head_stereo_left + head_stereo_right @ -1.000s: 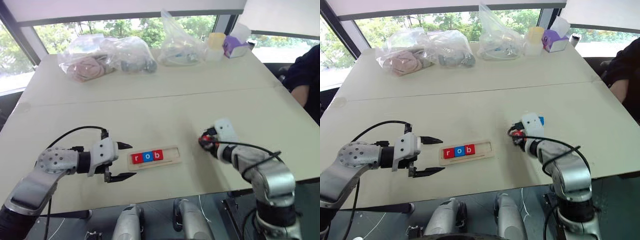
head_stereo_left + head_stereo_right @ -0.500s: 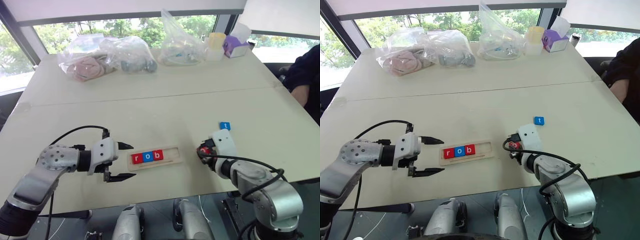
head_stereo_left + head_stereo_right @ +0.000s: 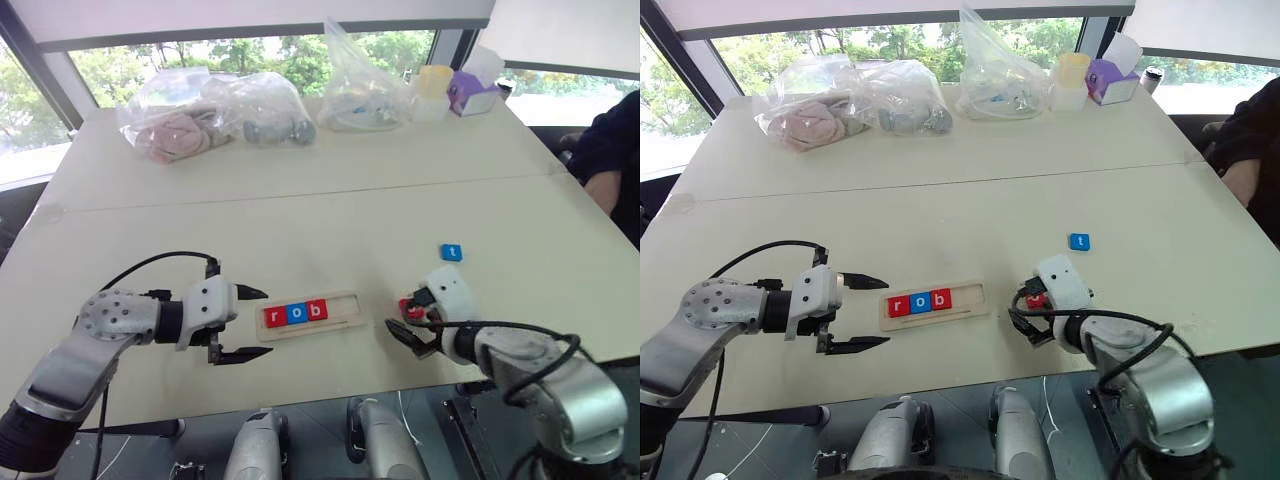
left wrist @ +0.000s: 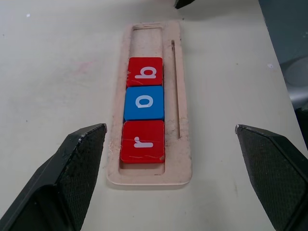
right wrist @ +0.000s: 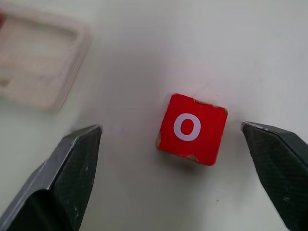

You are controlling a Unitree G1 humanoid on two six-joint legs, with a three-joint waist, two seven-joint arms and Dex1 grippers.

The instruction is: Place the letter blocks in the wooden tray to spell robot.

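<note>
Red o tile [image 5: 192, 128] lies flat on the table [image 3: 300, 215], between the spread fingers of the right claw [image 5: 183, 192], touching neither; the claw is open and holds nothing. Tray [image 4: 150, 103] sits near the front edge with r, o, b [image 4: 144, 72] seated in a row from its left end; two slots at the right end bare. Blue t tile [image 3: 452, 252] lies well apart from the tray, beyond the right claw. Left claw [image 3: 246, 323] hovers just beside the tray's left end, fingers wide, empty.

Handling, as judged: tiles look small, stiff and light, with smooth painted faces and slightly chipped edges; probably slippery if pinched by the corners. Best hold is across two opposite flat sides, fingers low to the table; the o tile sits a little askew to the fingers, so squaring up first seems wise.

Surroundings: plastic bags [image 3: 210, 115], a tissue box [image 3: 470, 92] and a cup [image 3: 433, 82] at the far edge, well clear; a person's sleeve [image 3: 610, 150] at the right; nothing stands between o tile and tray.
</note>
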